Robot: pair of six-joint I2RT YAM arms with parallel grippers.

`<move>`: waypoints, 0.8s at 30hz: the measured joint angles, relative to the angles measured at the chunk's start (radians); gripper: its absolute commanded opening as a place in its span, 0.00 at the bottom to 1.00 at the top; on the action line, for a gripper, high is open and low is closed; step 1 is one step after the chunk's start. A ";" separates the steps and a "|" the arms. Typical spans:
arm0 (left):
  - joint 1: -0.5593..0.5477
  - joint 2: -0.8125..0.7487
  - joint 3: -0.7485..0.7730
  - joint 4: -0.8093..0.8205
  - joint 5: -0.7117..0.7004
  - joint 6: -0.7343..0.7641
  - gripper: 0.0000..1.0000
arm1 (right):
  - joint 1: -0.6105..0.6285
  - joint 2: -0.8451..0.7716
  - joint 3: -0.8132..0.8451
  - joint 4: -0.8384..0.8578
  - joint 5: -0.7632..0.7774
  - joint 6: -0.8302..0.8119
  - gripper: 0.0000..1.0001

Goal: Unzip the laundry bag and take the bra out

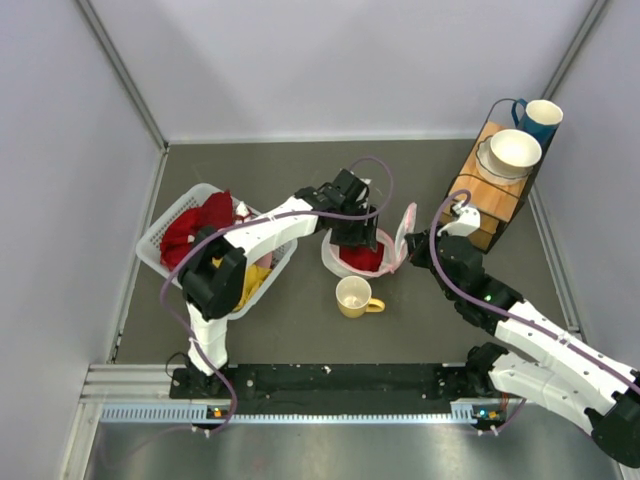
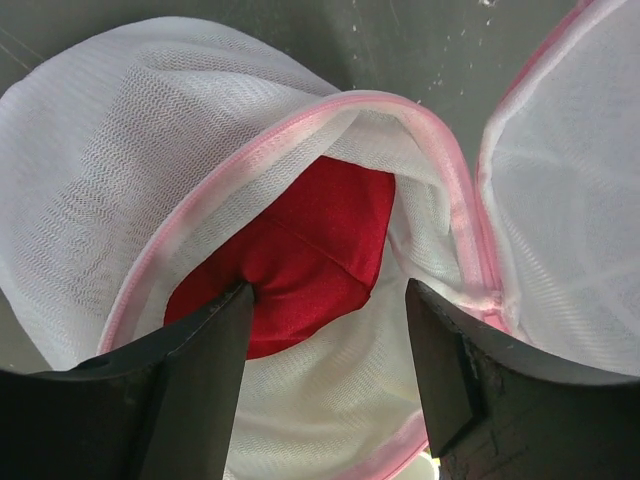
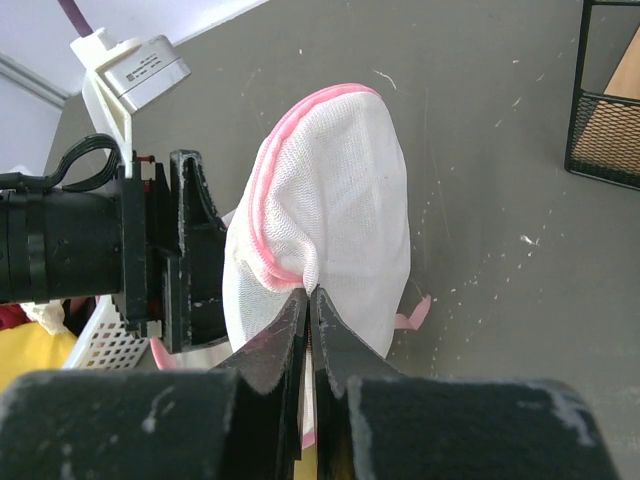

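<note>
Light is soft and even, coming from above; shadows on the table (image 1: 300, 170) are faint. The top view is sharp. In the left wrist view the near fingers (image 2: 200, 380) are dark and slightly blurred, the bag (image 2: 120, 150) mesh bright.

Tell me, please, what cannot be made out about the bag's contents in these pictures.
- Top external: the left arm hides much of the laundry bag.
- Left wrist: mesh covers only an edge of the red fabric; its shape is unclear.
- Right wrist: the flap held by the right gripper hides the bag's inside.
</note>
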 measured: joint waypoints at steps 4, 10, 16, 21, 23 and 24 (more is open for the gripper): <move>-0.028 0.011 0.026 0.001 -0.049 0.002 0.44 | 0.000 0.000 0.000 0.000 0.000 0.000 0.00; -0.043 0.071 0.090 0.005 -0.063 0.018 0.00 | 0.000 0.000 0.000 0.000 0.000 0.000 0.00; -0.027 0.032 0.090 0.000 0.014 0.019 0.00 | 0.000 -0.002 0.000 -0.011 0.004 0.000 0.00; -0.007 -0.079 0.090 0.000 0.097 0.015 0.00 | 0.000 -0.002 0.000 -0.014 0.005 0.002 0.00; 0.009 -0.138 0.090 0.006 0.156 0.002 0.00 | 0.000 -0.002 0.000 -0.018 0.010 0.006 0.00; 0.018 -0.161 0.089 0.011 0.179 -0.005 0.00 | 0.000 -0.003 0.000 -0.020 0.012 0.012 0.00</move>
